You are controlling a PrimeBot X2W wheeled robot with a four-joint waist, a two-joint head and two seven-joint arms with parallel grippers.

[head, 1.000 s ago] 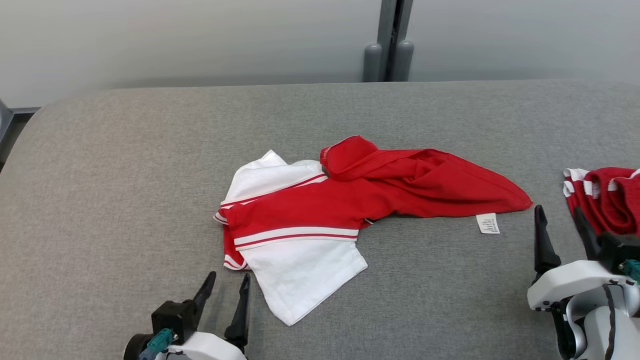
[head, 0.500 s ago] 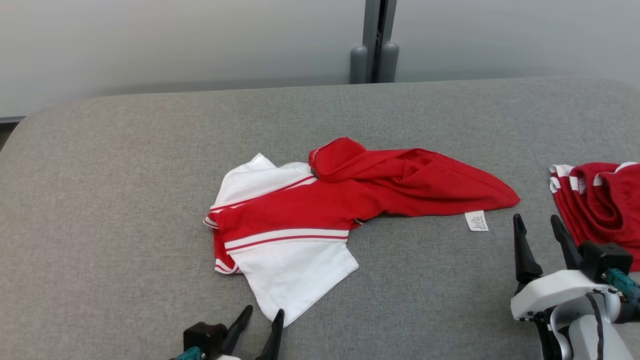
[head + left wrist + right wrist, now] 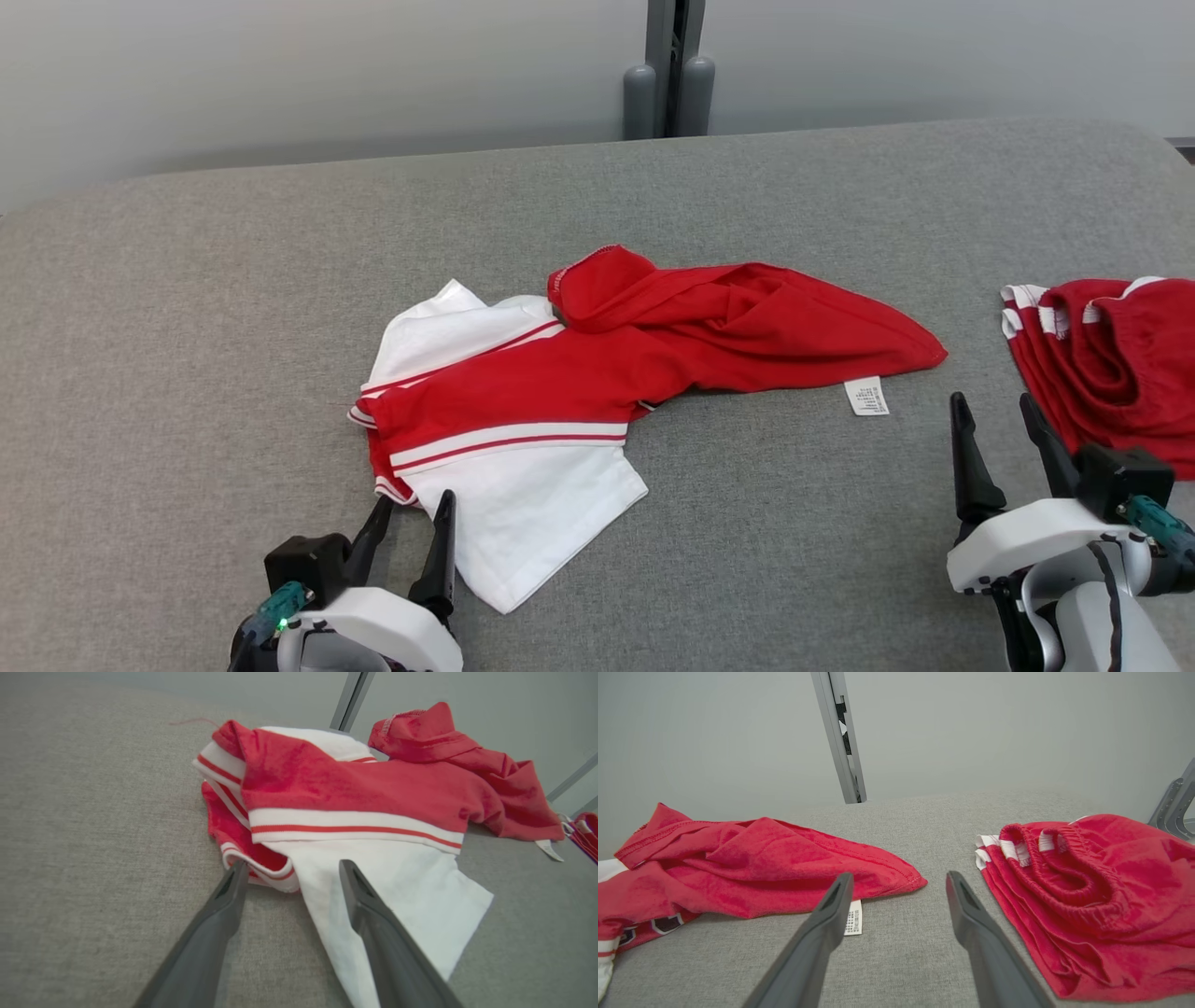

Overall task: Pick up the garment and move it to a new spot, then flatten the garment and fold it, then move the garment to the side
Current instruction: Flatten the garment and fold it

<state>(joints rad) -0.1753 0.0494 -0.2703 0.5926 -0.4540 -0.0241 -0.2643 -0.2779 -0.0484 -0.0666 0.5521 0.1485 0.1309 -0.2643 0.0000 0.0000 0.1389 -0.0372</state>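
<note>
**A:** Where is everything?

**B:** The garment [image 3: 523, 383] lies crumpled on the counter [image 3: 187, 327], well left of the shorts [image 3: 1111, 364]. Its red end points toward them and its white panel is farthest from them.

**A:** And the arms?

**B:** Both are low, with fingers pointing away from the robot. The right pincer [image 3: 991, 401] hovers just nearer the robot than the shorts, jaws spread wide and holding nothing. The left pincer [image 3: 415, 499] is far left of the shorts, equally wide and empty. It straddles the garment's striped cuff [image 3: 261, 872] and white edge. I cannot tell whether it touches the cloth.

**A:** So the pick-up isn't done. How should it go?

**B:** I'd use two grips set well apart. The left drops and pinches every layer at that cuff. The right shifts away from the shorts to the red hem by the tag [image 3: 866, 396], so it doesn't snag the shorts. Then both lift together, so the cloth hangs rather than drags.
</note>
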